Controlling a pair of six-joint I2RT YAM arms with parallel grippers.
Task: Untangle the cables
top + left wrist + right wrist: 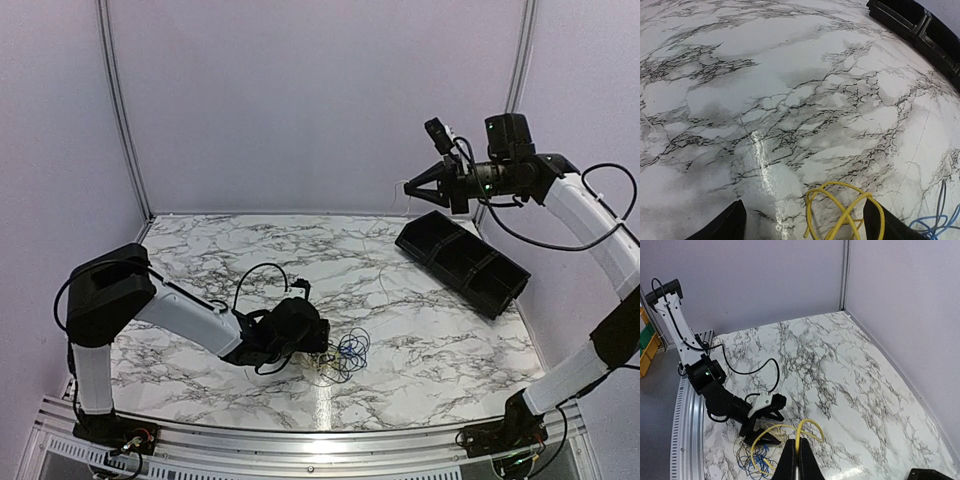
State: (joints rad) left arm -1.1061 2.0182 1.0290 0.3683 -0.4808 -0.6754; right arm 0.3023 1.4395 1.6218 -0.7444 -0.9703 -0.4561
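Left gripper point(804, 205) is low over the marble table point(250, 240) with its jaws spread wide and nothing held. A yellow cable point(846, 212) loop lies on the table between the fingers, nearer the right one. The cables point(345, 358) sit as one tangle mid-table near the front edge, just right of that gripper. The blue cable point(941, 212) lies just outside the right finger. I can't pick out any black strands for sure. Right gripper point(798, 447) is raised high at the far right with its jaws closed. In its wrist view a yellow strand seems to run up to the tips. My read is that the left has just let go and the right is carrying a yellow strand away. To do it well, it should drag slowly away from the blue, and stop if the blue starts to follow. The black divided tray point(478, 250) sits far right, well apart from the tangle. I see nothing in its compartments, though a black wire wouldn't show there.
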